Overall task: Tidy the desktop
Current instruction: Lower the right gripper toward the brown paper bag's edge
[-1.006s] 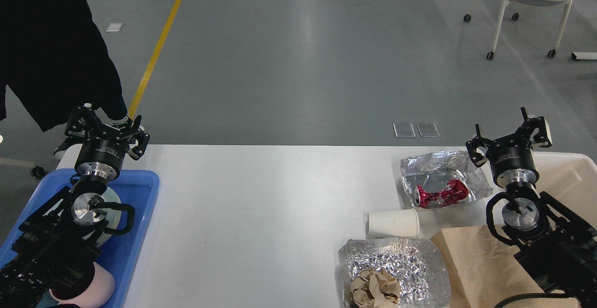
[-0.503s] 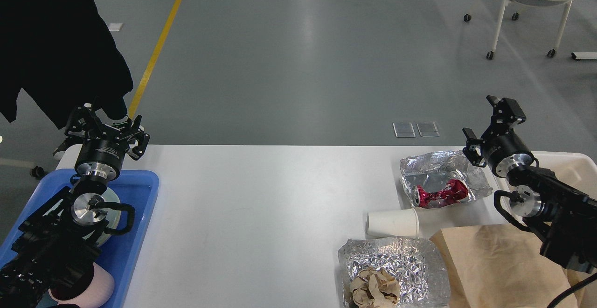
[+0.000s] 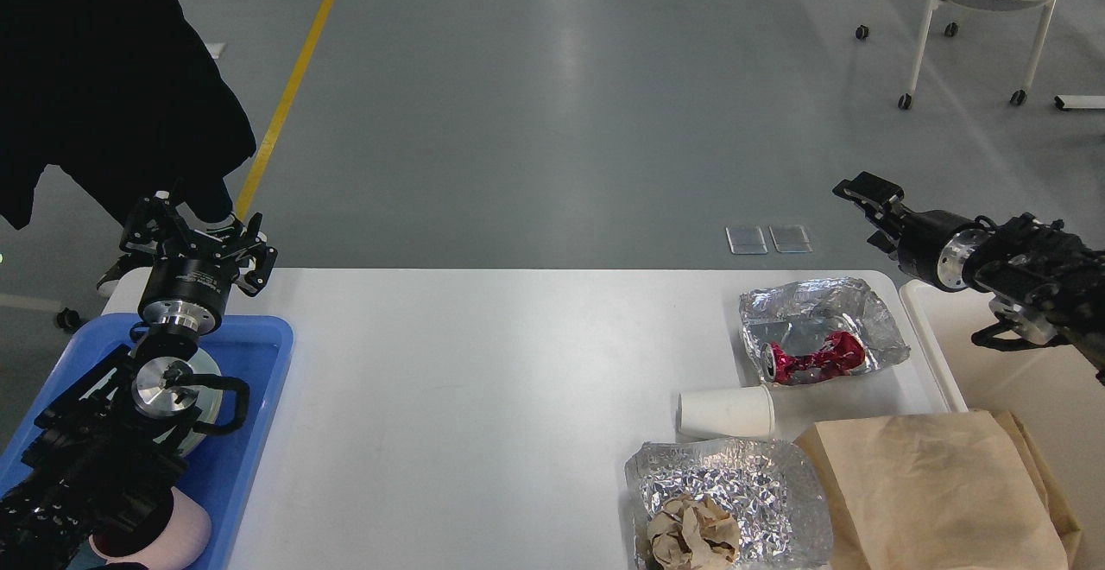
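The white desktop (image 3: 483,397) carries litter on its right side. A crushed red can (image 3: 816,358) lies on a crumpled foil sheet (image 3: 820,302). In front of it a white paper cup (image 3: 725,412) lies on its side. A second foil sheet (image 3: 751,484) holds a ball of brown paper (image 3: 691,531), beside a flat brown paper bag (image 3: 924,492). My left gripper (image 3: 197,235) hangs open and empty over the table's far left corner. My right gripper (image 3: 866,194) is raised past the far right corner, pointing left and seen side-on, with nothing visibly in it.
A blue tray (image 3: 259,397) at the left edge holds a pink cup (image 3: 186,531) and a white round item, mostly hidden by my left arm. A cream-white bin (image 3: 1019,397) stands off the right edge. A dark-clothed person (image 3: 104,78) stands at the far left.
My right arm has swung forward, off the foil and bag, so its gripper now points left above the bin's far side. The left arm has not moved.
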`<action>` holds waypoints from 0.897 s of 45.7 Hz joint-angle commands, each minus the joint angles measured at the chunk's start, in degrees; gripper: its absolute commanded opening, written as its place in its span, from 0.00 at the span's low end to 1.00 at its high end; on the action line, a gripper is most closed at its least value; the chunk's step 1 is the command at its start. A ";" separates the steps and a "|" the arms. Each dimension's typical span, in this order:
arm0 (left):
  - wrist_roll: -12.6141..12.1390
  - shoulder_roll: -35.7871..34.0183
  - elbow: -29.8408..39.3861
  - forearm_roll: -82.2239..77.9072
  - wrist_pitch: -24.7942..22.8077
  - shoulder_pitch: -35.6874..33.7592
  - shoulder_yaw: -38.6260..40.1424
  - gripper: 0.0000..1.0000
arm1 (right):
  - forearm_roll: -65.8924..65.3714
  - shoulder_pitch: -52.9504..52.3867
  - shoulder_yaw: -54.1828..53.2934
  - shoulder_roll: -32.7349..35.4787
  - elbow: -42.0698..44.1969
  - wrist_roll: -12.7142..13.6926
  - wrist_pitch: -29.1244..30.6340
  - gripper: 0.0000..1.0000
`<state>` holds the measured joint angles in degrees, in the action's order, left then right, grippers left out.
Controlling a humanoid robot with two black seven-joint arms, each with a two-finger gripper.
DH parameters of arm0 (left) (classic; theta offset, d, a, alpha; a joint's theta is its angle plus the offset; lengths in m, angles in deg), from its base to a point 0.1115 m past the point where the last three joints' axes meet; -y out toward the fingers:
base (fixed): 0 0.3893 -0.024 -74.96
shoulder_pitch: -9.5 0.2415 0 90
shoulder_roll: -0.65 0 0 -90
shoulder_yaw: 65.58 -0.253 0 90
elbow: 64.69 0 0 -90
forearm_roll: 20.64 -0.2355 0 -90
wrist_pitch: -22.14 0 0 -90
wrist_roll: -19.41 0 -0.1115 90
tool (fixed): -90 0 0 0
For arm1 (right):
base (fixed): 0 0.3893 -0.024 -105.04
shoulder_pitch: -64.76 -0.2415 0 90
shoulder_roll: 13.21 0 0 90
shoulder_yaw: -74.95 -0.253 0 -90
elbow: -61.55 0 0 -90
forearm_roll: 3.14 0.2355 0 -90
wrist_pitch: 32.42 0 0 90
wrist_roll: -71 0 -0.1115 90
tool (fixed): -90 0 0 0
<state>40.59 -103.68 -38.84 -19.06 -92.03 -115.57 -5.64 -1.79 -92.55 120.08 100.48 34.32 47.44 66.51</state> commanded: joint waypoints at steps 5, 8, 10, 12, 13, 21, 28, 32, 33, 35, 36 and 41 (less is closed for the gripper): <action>0.00 0.00 0.00 0.00 0.00 0.00 0.00 0.97 | 0.32 -8.71 14.99 -3.30 -3.88 0.18 1.96 1.00; 0.00 0.00 0.00 0.00 0.00 0.00 0.00 0.97 | 0.41 -10.64 15.78 -3.22 -5.73 0.09 5.90 1.00; 0.00 0.00 0.00 0.00 0.00 0.00 0.00 0.97 | 0.41 -11.87 15.79 -3.22 -6.35 0.00 10.03 1.00; 0.00 0.00 0.00 0.00 0.00 0.00 0.00 0.97 | 0.50 -13.28 15.87 -3.13 -6.96 0.00 15.12 1.00; 0.00 0.00 0.00 0.00 0.00 0.00 0.00 0.97 | 0.59 -13.89 15.44 -3.13 -7.05 0.00 17.59 1.00; 0.00 0.00 0.00 0.00 0.00 0.00 0.00 0.97 | 0.68 -17.67 14.73 -3.48 -7.32 -0.08 28.59 1.00; 0.00 0.00 0.00 0.00 0.00 0.00 0.00 0.97 | -0.46 -19.35 16.05 -3.83 -9.25 0.18 30.00 1.00; 0.00 0.00 0.00 0.00 0.00 0.00 0.00 0.97 | -2.57 -19.70 19.03 -5.50 -9.34 1.05 30.18 1.00; 0.00 0.00 0.00 0.00 0.00 0.00 0.00 0.97 | -3.88 -19.79 19.65 -5.94 -9.34 1.84 30.18 1.00; 0.00 0.00 0.00 0.00 0.00 0.00 0.00 0.97 | -7.04 -20.05 20.35 -6.55 -9.51 3.77 30.18 1.00; 0.00 0.00 0.00 0.00 0.00 0.00 0.00 0.97 | -8.54 -20.23 20.53 -6.99 -9.60 4.91 30.18 1.00; 0.00 0.00 0.00 0.00 0.00 0.00 0.00 0.97 | -14.52 -21.02 21.06 -8.75 -10.65 9.92 30.35 1.00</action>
<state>40.59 -103.68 -38.84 -19.06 -92.03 -115.57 -5.64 -10.44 -112.75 140.40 93.41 24.73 52.60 96.69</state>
